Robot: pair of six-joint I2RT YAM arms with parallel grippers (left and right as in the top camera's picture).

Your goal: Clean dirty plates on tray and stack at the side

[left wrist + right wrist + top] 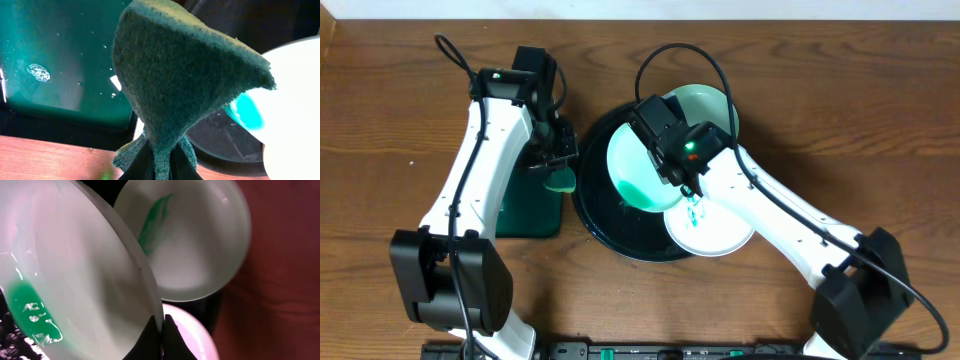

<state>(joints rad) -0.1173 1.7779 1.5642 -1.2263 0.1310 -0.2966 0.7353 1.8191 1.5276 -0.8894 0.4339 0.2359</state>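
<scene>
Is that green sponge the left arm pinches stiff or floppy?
Probably soft: the sponge crumples into a fan where the fingers squeeze it. Likely light and springy, since it stands out from the grip without drooping. Its coarse, fuzzy face should resist slipping.

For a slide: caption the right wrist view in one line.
Right fingers pinch a tilted, green-smeared plate by its rim; a second smeared plate lies beyond.

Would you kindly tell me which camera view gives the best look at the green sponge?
The left wrist view: the green sponge fills the frame, pinched in the left claw, its coarse texture clear. The overhead view shows it only as a small green patch beside the black tray; the right wrist view does not show it.
</scene>
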